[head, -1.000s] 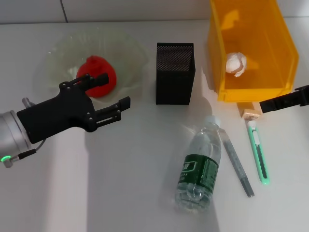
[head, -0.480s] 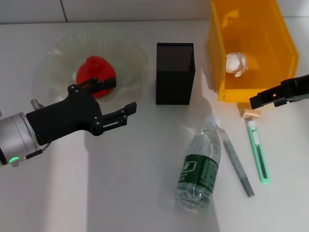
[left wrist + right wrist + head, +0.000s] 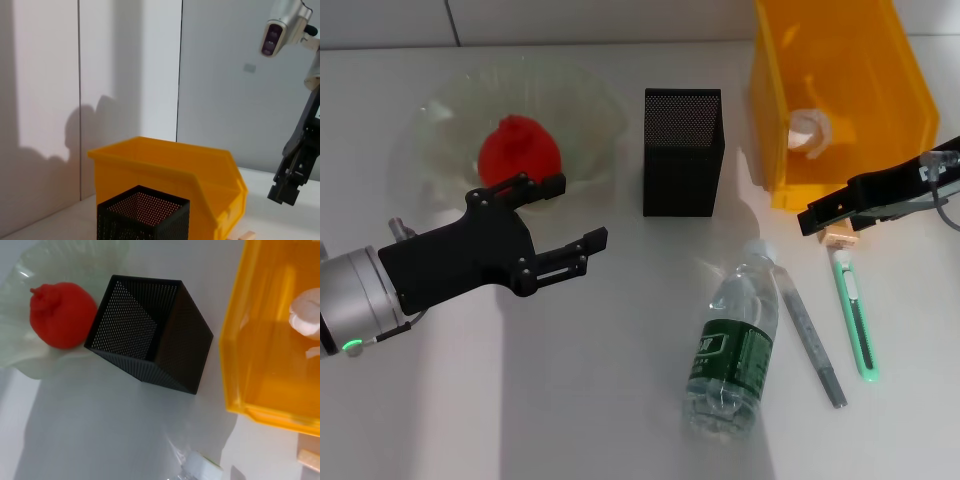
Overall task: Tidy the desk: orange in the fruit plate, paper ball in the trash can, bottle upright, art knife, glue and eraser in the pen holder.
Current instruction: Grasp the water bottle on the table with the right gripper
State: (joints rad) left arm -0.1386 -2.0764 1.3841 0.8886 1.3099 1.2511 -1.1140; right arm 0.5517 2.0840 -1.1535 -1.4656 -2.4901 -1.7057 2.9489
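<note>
White desk: our left gripper (image 3: pixel 568 218) hovers open and empty just beside the ruffled pale-green glass fruit plate (image 3: pixel 440 130) holding the red-orange orange (image 3: pixel 518 157). Our right gripper (image 3: pixel 812 221) sits beside the translucent orange-yellow trash can (image 3: pixel 880 110) containing the crumpled white paper ball (image 3: pixel 807 129), over the tan eraser (image 3: pixel 841 238); aperture unclear. Clear green-labelled bottle (image 3: pixel 733 345) lies flat near that can.

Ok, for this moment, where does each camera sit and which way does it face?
Head: above the desk, looking down; left gripper and right gripper show.
Left wrist: low, facing the pen holder, trash can and the right arm.
Right wrist: looking down on orange, pen holder, trash can; no body shows.
All three share holder and can.
</note>
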